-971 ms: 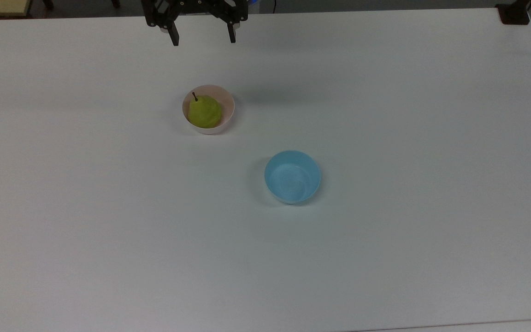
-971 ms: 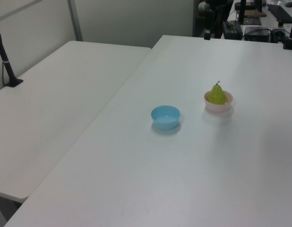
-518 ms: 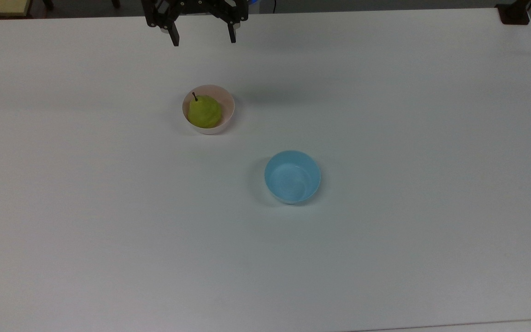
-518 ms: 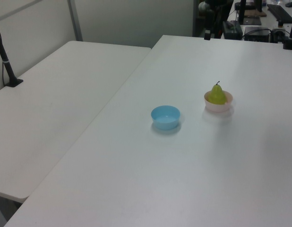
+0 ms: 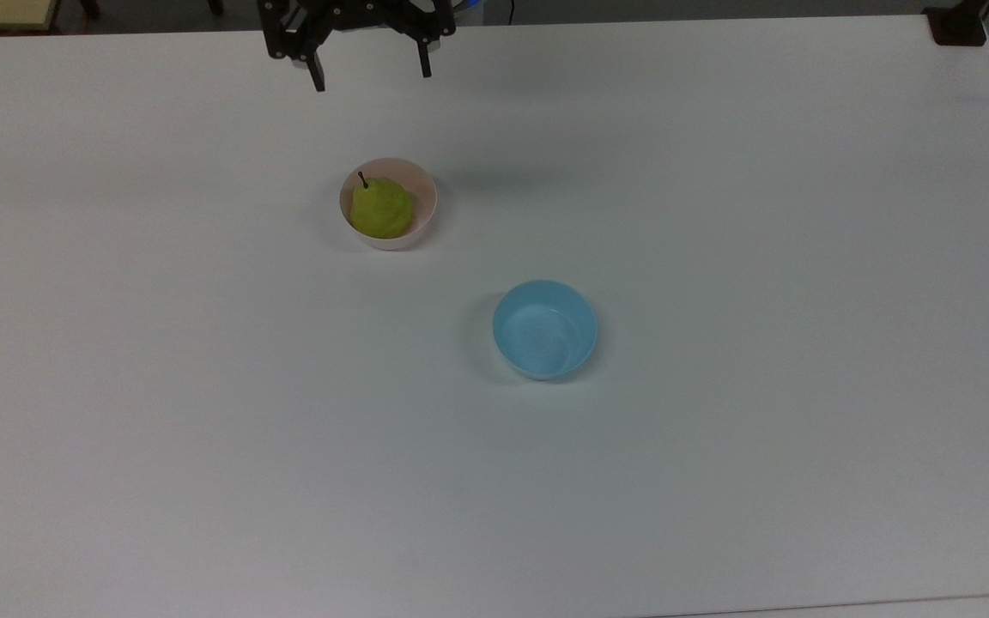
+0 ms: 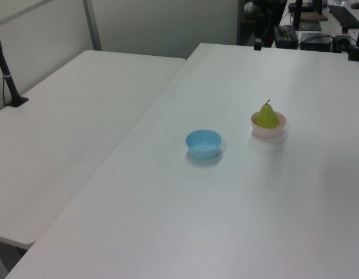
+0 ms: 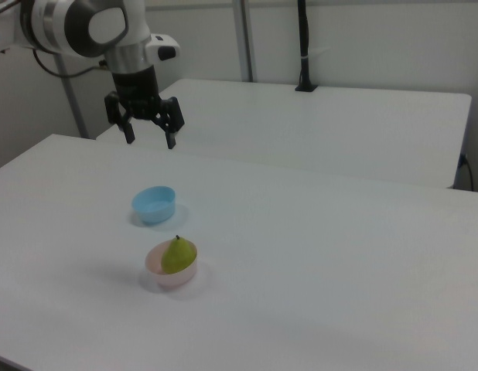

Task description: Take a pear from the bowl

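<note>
Pear [image 5: 381,209] sits upright in the pink bowl [image 5: 422,190], stem [image 5: 362,179] up and leaning a little toward the top view's upper left. Bowl stands on the white table [image 5: 718,481]. Pear fills most of the bowl; pink inner wall shows mainly on the top view's right side.

My gripper [image 5: 367,79] hangs in the air near the table's far edge in the top view, well apart from the pear. In the top view it is above the bowl in the picture and slightly to the top view's left of the bowl's centre. Fingers spread wide, nothing between them. In the right view the gripper [image 7: 150,141] points down, high over the table, with the pear [image 7: 178,256] and pink bowl [image 7: 159,275] lower in the picture, nearer the camera.

Blue bowl [image 5: 545,330] stands apart from the pink one, toward the top view's lower right. In the right view the blue bowl [image 7: 154,204] lies between gripper and pear in the picture.

Hard to make out: upper body of the gripper is cut off by the top view's upper edge; just the two fingers and dark linkage show. In the left view, pear [image 6: 267,115] and bowl [image 6: 268,131] are clear, blue bowl [image 6: 203,143] to the left view's left of them. A dark upright shape at the table's far end there merges with background clutter; I cannot tell the fingers apart.
</note>
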Robot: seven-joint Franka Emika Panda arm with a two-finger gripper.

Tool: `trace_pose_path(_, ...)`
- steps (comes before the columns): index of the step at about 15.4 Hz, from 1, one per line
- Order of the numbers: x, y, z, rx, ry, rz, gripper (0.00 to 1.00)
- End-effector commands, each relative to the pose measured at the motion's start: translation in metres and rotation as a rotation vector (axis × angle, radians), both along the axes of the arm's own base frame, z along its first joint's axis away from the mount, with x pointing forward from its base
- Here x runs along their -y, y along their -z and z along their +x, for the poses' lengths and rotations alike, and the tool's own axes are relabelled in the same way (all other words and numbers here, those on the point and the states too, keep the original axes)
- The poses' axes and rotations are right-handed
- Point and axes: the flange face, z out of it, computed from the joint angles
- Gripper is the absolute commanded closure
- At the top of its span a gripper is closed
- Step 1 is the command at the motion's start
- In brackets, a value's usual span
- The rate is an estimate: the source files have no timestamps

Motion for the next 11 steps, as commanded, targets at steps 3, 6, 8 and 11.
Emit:
trace_pose_path(3,0.016,0.023,-0.013,-0.075,-0.384,-0.1,0.0)
trace_pose_path(6,0.021,0.085,-0.021,-0.167,-0.413,-0.158,0.0)
trace_pose_path(8,0.02,0.125,-0.024,-0.154,-0.424,-0.156,0.0)
trace_pose_path(11,0.02,0.165,-0.03,-0.15,-0.434,-0.152,0.0)
